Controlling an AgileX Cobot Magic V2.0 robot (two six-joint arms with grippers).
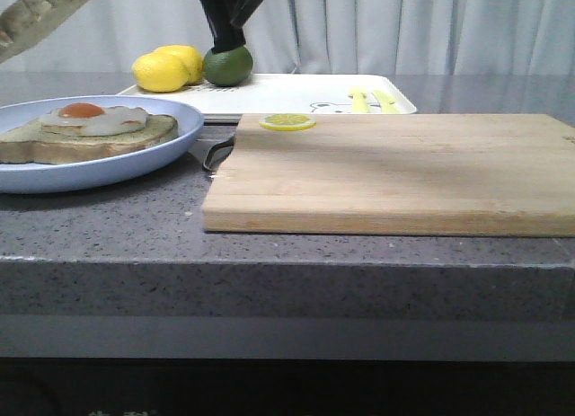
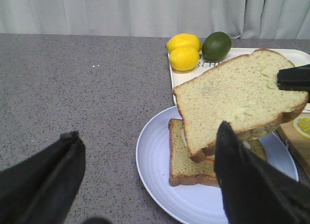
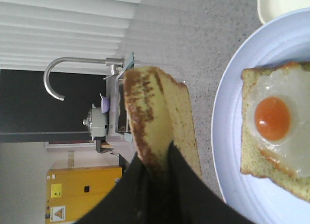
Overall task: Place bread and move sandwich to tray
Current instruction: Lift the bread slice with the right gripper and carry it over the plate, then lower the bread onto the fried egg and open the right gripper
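The bread (image 2: 237, 93) is a plain brown-crusted slice held tilted in the air above the plate, and it shows blurred at the top left in the front view (image 1: 36, 16). My right gripper (image 3: 167, 151) is shut on its edge, with one finger (image 2: 293, 79) visible on it. Below it, the round pale-blue plate (image 1: 108, 169) carries the sandwich's lower slice (image 2: 186, 161) with a fried egg (image 3: 276, 117) on top. My left gripper (image 2: 147, 132) hangs open and empty beside the plate. The white tray (image 1: 287, 92) lies behind the plate.
A bamboo cutting board (image 1: 395, 173) with a lemon slice (image 1: 287, 122) fills the right of the counter. Two lemons (image 1: 166, 68) and a lime (image 1: 226, 66) sit at the tray's far left end. A black arm part (image 1: 225, 16) hangs above the lime.
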